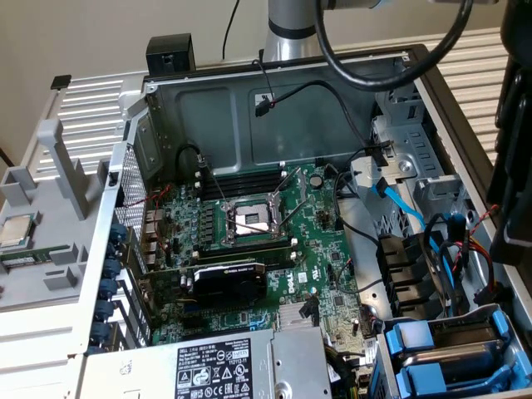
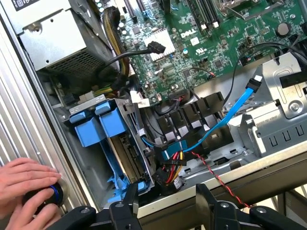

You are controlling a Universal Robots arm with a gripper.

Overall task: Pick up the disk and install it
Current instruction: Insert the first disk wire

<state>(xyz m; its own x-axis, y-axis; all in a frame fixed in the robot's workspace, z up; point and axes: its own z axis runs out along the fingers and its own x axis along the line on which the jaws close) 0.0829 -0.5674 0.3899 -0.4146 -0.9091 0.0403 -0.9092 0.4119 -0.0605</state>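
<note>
My gripper [image 2: 165, 191] hangs open over the case's edge, with nothing between its two black fingers [image 2: 129, 201]. Just beyond it is the drive bay [image 2: 125, 158], with two blue-fronted carriers [image 2: 100, 123] seated side by side in it. The same carriers [image 1: 420, 357] sit at the lower corner of the exterior view's right. The disk itself is hidden; I cannot tell whether either carrier holds it. The arm's dark body [image 1: 511, 199] hangs at the exterior view's right edge, above the bay.
The open case holds a green motherboard [image 1: 249, 241], a grey power-supply box [image 1: 216, 366] and loose blue data cables [image 2: 225, 115] and red-black wires [image 2: 216, 175] beside the bay. A person's hand [image 2: 24, 187] rests on a black knob [image 2: 48, 196] on the ribbed surface outside the case.
</note>
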